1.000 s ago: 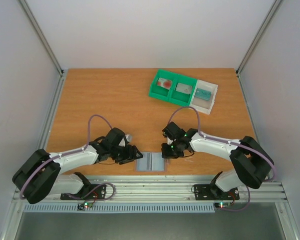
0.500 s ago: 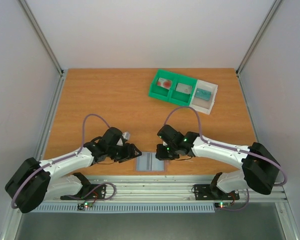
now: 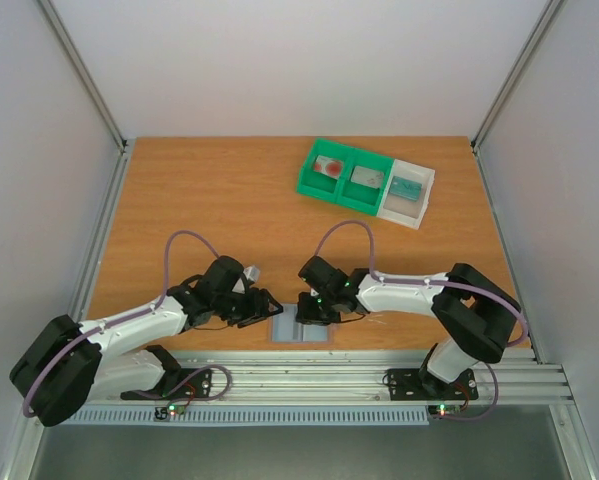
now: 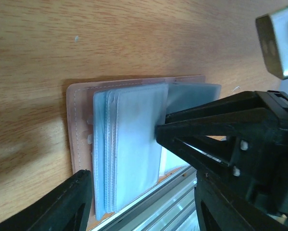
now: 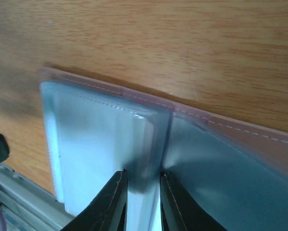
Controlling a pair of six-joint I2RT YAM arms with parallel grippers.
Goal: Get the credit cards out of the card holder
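Top external view: the card holder (image 3: 301, 332) is seen lying open at the 6 o'clock edge of the table (image 3: 209, 200). Three credit cards (image 3: 367, 177) are laid one to a compartment in the green and white tray (image 3: 339, 201) at 1 o'clock. The removal is therefore judged nearly or wholly done, with a last check of the sleeves in hand.

The left gripper (image 3: 271, 308) is held at the holder's 9 o'clock with its fingers wide apart and nothing between them. The right gripper (image 5: 143, 174) is set down at the centre crease, its fingers narrowly apart; no leaf is seen clamped between them.

The holder is shown as a pinkish-tan stitched cover (image 5: 240, 132) carrying a stack of pale blue, translucent plastic sleeves (image 4: 129, 159). No card face can be made out through them, though the lower leaves are hidden.

Next, a single thin leaf would have to be lifted from the stack, which is judged to call for a light pinch at its edge while the cover is pinned flat by the other arm.
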